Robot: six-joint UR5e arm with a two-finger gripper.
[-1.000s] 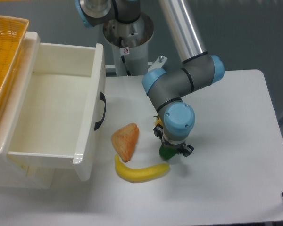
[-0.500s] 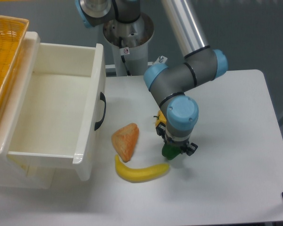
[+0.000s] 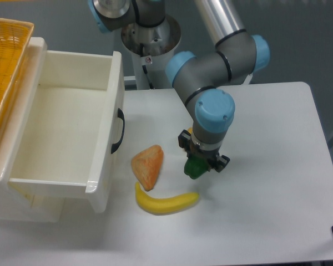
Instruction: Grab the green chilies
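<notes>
Fixed camera, looking down at the counter (image 3: 266, 166) from the front. Claw (image 3: 198, 164) closed on the green chilies (image 3: 193, 168), hanging straight down from the blue wrist. Pepper directly beneath the claw, between the fingers, only its lower part showing below them. Seems clear of the counter, judging by the gap above the banana (image 3: 165, 203), though no shadow settles it. Banana just below and left of the pepper, apart from it, lying roughly left to right with its ends curling up. Orange wedge (image 3: 147, 165) well left of the pepper, beside the white drawer (image 3: 72, 138) and its black handle.

Pepper chunky, no strong long axis to speak of; visible mass slightly wider than tall and leaning a little to the lower left. Stem hidden inside the claw, so no telling which way it points. Finger tips mostly masked by the wrist and the black fixture, hence width of the grip only inferred from the pepper held there.

Judged from this: grasp made, lift under way or about to finish. Coming move turns on straight upward travel, with the pepper hanging plumb under the claw and nothing above it but the arm.
</notes>
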